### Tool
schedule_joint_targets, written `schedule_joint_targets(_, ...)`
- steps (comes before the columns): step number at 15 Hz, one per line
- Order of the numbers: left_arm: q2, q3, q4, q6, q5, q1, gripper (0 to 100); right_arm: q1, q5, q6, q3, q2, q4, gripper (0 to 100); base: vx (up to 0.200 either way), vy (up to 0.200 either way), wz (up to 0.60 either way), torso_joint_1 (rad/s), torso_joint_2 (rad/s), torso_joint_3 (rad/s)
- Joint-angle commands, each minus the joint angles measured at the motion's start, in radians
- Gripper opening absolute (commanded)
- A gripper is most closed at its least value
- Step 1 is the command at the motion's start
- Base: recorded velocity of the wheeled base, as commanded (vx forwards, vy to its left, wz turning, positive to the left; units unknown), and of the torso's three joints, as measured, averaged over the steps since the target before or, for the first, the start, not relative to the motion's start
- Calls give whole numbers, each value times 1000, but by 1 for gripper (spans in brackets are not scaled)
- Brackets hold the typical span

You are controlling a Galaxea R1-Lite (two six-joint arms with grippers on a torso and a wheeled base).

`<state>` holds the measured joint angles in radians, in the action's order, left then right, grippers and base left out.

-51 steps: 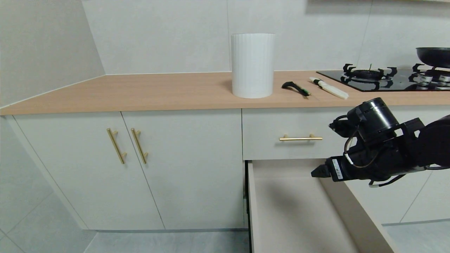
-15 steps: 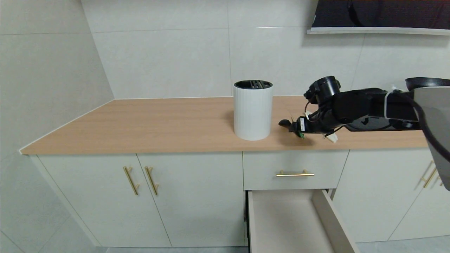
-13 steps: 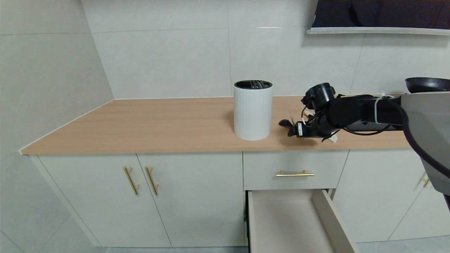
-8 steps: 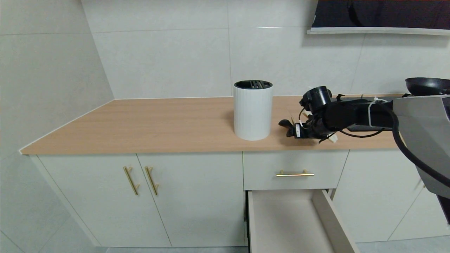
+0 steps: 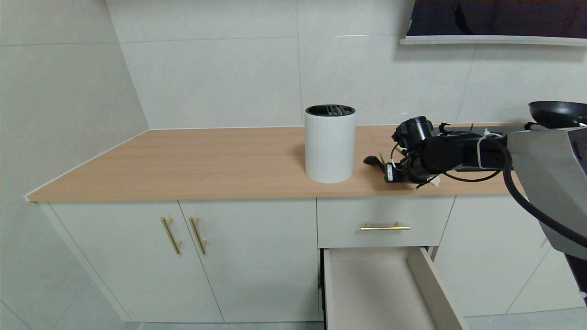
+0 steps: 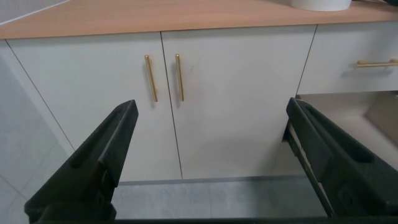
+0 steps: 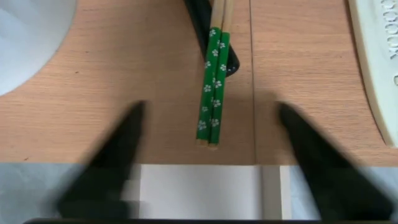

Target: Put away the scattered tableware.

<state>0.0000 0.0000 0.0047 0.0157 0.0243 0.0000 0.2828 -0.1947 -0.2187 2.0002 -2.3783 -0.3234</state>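
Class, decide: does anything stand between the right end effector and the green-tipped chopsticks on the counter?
Nothing visible does. The right end effector hangs open over the chopsticks, which lie on the counter, partly across a black utensil, with bare wood on either side.

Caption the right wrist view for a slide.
Open right gripper flanks green-tipped chopsticks lying across a black utensil on the wooden countertop.

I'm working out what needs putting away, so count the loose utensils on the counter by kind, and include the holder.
Chopsticks: 2
Black utensil: 1
White utensil: 1
White holder: 1
Total: 5
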Motion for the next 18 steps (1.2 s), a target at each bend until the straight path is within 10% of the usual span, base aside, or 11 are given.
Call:
schedule_joint_targets(1,0,0,0,0,-1,0,100,-7,0,1,0,-2,6,0,0,0,0,0,0,0)
schedule_joint_targets(9,0,0,0,0,0,0,100,-16,-42,-18,-9,143,-49,0,0,0,0,0,0,0)
schedule_joint_targets(12,0,0,0,0,0,0,100,-10,-29,-30,-219,422,-111,0,0,0,0,0,0,0)
schedule_joint_targets(18,2,0,0,0,0,0,100,-10,350,2,-630,900,-269,0,0,0,0,0,0,0)
